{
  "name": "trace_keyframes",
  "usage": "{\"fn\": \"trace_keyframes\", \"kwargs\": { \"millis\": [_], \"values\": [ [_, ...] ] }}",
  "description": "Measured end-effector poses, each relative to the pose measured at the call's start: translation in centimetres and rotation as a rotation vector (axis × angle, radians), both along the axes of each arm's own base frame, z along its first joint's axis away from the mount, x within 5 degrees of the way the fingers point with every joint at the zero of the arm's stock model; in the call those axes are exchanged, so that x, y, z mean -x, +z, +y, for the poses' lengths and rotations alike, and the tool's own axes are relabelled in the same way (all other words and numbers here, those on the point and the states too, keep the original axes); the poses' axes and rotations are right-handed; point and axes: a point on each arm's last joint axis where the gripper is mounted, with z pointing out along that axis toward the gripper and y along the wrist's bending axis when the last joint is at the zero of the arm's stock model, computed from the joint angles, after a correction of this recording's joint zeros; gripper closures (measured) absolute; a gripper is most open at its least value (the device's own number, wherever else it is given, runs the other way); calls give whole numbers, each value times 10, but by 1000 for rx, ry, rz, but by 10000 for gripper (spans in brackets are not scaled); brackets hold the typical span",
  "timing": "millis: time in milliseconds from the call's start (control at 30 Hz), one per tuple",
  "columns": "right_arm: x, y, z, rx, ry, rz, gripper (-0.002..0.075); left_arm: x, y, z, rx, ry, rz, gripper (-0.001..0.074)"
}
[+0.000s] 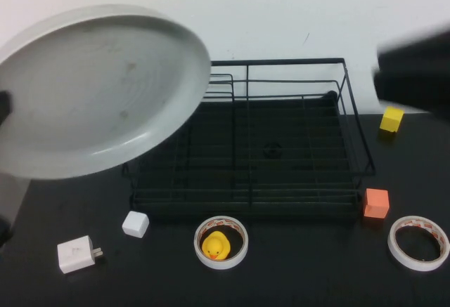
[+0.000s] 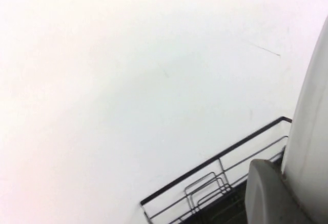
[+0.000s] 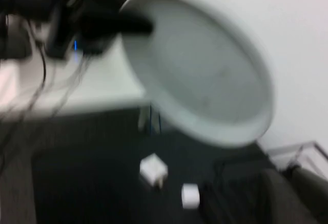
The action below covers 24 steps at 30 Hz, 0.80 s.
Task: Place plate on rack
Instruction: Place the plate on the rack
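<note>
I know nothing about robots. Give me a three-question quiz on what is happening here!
1. True or false: the large pale grey plate already rests inside the black wire rack.
2. What sits inside the white tape ring nearest the rack's front? A) orange cube B) yellow rubber duck C) white plug
3. Fill in: the left end effector holds the plate by its ____.

Key: 1 false: it is lifted at the robot's left. 2 B: the duck. 3 rim. The right end effector hovers at the rack's right.
</note>
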Motion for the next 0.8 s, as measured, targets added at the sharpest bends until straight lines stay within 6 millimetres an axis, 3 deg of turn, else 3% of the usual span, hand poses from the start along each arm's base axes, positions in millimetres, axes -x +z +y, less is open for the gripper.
{"fn": "trace_keyframes", "kwargs": {
  "millis": [133, 400, 500, 800],
  "values": [
    [1, -29, -8, 162, -11, 15, 716, -30, -2, -4, 17, -21, 20, 669],
    [-7, -105, -21, 532, -47, 80, 727, -107, 13, -14, -90, -55, 21, 669],
    [-7, -126, -28, 590, -102, 145, 727, -140, 14, -23, -141, -123, 34, 669],
    [-2, -170, -50, 753, -233, 255, 727, -231, -7, -36, -317, -207, 57, 669]
  ]
}}
